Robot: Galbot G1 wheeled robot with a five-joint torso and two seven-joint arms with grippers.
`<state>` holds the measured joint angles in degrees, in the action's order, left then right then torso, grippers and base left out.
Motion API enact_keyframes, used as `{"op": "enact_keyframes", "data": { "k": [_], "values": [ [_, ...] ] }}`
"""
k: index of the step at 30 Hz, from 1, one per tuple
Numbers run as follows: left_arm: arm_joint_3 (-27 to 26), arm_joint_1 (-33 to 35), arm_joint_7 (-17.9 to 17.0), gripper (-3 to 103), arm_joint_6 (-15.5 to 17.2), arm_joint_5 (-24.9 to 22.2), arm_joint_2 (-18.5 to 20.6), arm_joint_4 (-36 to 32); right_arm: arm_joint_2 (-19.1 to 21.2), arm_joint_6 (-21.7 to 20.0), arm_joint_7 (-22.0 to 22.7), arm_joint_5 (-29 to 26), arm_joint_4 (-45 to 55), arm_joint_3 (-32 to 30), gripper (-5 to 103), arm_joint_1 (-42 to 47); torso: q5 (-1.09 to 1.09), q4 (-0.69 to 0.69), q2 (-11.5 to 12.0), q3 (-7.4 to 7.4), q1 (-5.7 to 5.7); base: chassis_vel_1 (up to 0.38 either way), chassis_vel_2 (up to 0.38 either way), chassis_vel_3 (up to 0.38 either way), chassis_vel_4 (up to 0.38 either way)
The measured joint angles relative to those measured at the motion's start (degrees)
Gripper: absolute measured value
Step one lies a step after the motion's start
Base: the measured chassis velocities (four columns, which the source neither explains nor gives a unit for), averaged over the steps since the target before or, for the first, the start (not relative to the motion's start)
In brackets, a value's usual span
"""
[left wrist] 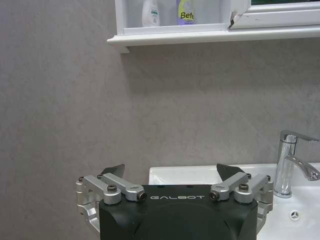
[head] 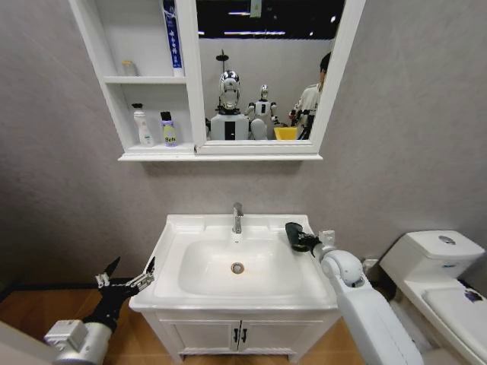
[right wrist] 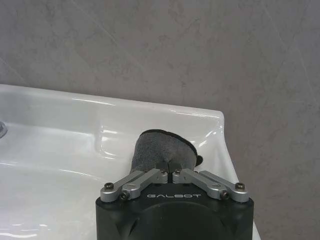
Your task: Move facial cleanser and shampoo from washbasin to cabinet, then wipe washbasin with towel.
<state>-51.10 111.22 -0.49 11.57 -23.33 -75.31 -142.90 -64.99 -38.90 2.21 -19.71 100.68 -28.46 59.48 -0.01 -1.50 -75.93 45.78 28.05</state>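
The white washbasin (head: 183, 242) with its chrome faucet (head: 237, 217) stands below the wall cabinet (head: 106, 80). On the cabinet's lower shelf stand a white bottle (head: 143, 128) and a yellow-and-purple bottle (head: 168, 130), seen again as the white bottle (left wrist: 150, 12) and the yellow bottle (left wrist: 186, 12). My right gripper (head: 295, 236) is shut on the dark grey towel (right wrist: 161, 151) at the basin's back right corner. My left gripper (head: 128, 274) hangs open and empty beside the basin's left edge.
A white toilet (head: 437, 274) stands to the right of the basin. A low vanity with black handles (head: 240, 333) is under the basin. A blue tube (head: 173, 36) leans on the cabinet's upper shelf. The mirror (head: 262, 68) reflects the room.
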Motion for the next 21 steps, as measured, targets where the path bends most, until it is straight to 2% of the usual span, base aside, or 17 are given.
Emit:
{"op": "enact_keyframes", "data": {
  "k": [1, 2, 4, 5, 8, 11, 13, 14, 16, 17, 19, 21],
  "values": [
    [0.0, 0.0, 0.0, 100, 0.0, 0.0, 0.0, 0.0, 0.0, 0.2, -0.3, 0.6, -0.2, -0.1, 3, 0.1, 0.0, 0.0, 0.0, 0.0, 0.0, 0.0, 0.0, 0.0, 0.0],
    [0.0, 0.0, 0.0, 100, 0.0, 0.0, 0.0, 0.0, 0.0, 0.2, -0.3, 0.6, -0.2, -0.1, 3, 0.1, 0.0, 0.0, 0.0, 0.0, 0.0, 0.0, 0.0, 0.0, 0.0],
    [0.0, 0.0, 0.0, 100, 0.0, 0.0, 0.0, 0.0, 0.1, 0.0, -0.3, 0.6, -0.1, -0.3, 14, 0.2, 0.0, 0.0, 0.0, 0.0, 0.0, 0.0, 0.0, 0.0, 0.0],
    [0.0, 0.0, 0.0, 100, 0.0, 0.0, 0.0, 0.0, 0.1, 0.0, -0.3, 0.6, -0.1, -0.3, 14, 0.2, 0.0, 0.0, 0.0, 0.0, 0.0, 0.0, 0.0, 0.0, 0.0],
    [0.0, 0.0, 0.0, 100, 0.0, 0.0, 0.0, 0.0, 0.3, -0.4, 0.0, 0.4, 0.4, -0.7, 30, 0.2, -0.01, 0.0, 0.0, 0.0, 0.0, 0.0, 0.0, 0.0, 0.0],
    [0.0, 0.0, 0.0, 100, 0.0, 0.0, 0.0, 0.0, 0.4, -0.7, 0.4, 0.0, 1.2, -0.8, 35, 0.3, -0.01, 0.0, 0.0, 0.0, 0.0, 0.0, 0.0, 0.0, 0.0],
    [0.0, 0.0, 0.0, 100, 0.0, 0.0, 0.0, 0.0, 0.5, -1.6, 1.9, -1.1, 2.8, -1.2, 46, 1.0, -0.01, 0.0, 0.0, 0.0, 0.0, 0.0, 0.0, 0.0, 0.0],
    [0.0, 0.0, 0.0, 100, 0.0, 0.0, 0.0, 0.0, 0.5, -1.6, 1.9, -1.1, 2.8, -1.2, 46, 1.0, -0.01, 0.0, 0.0, 0.0, 0.0, 0.0, 0.0, 0.0, 0.0],
    [0.0, 0.0, 0.0, 100, 0.0, 0.0, 0.0, 0.0, 0.5, -2.8, 3.1, -2.1, 4.2, -1.5, 57, 1.9, -0.02, 0.01, 0.0, 0.0, 0.0, 0.0, 0.0, 0.0, 0.0],
    [0.0, 0.0, 0.0, 100, 0.0, 0.0, 0.0, 0.0, 0.5, -2.8, 3.1, -2.1, 4.2, -1.5, 57, 1.9, -0.02, 0.01, 0.0, 0.0, 0.0, 0.0, 0.0, 0.0, 0.0],
    [0.0, 0.0, 0.0, 100, 0.0, 0.0, 0.0, 0.0, 0.3, -3.2, 4.7, -3.0, 4.7, -1.8, 68, 2.9, -0.01, 0.0, 0.0, 0.0, 0.0, 0.0, 0.0, 0.0, 0.0],
    [0.0, 0.0, 0.0, 100, 0.0, 0.0, 0.0, 0.0, 0.2, -3.2, 4.9, -3.1, 4.7, -1.8, 68, 3.0, 0.0, 0.0, 0.0, 0.0, 0.0, 0.0, 0.0, 0.0, 0.0]
  ]
}}
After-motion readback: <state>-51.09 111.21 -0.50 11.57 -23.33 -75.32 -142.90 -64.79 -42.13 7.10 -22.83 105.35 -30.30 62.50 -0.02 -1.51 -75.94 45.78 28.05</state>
